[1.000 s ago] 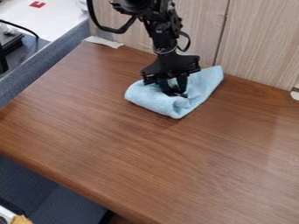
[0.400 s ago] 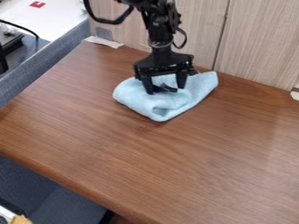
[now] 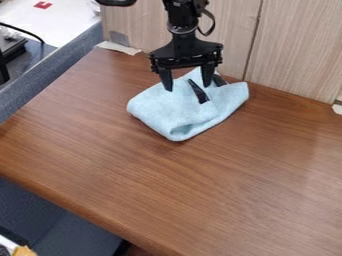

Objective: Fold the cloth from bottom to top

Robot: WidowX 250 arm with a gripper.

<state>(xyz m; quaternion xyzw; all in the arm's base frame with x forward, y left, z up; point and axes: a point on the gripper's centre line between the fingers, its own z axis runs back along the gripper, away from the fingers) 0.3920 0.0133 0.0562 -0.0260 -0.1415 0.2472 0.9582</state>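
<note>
The black gripper (image 3: 188, 86) hangs over the upper part of the light blue cloth, near the back of the table. Its two fingers are spread wide apart, with cloth visible between and below them. The cloth (image 3: 167, 111) lies folded and bunched, with a rounded fold at the front, one corner pointing back right and a raised peak behind the fingers. Dark strips show against the cloth between and beside the fingers.
The brown wooden table (image 3: 167, 190) extends in front of the cloth. A pale wood-grain panel (image 3: 294, 45) rises along the back edge, close behind the gripper. A grey-blue partition (image 3: 50, 72) borders the left side.
The gripper has opened, moved slightly left and risen away from the front of the cloth. The cloth has shifted a little left and forward, and its front bunch has loosened.
</note>
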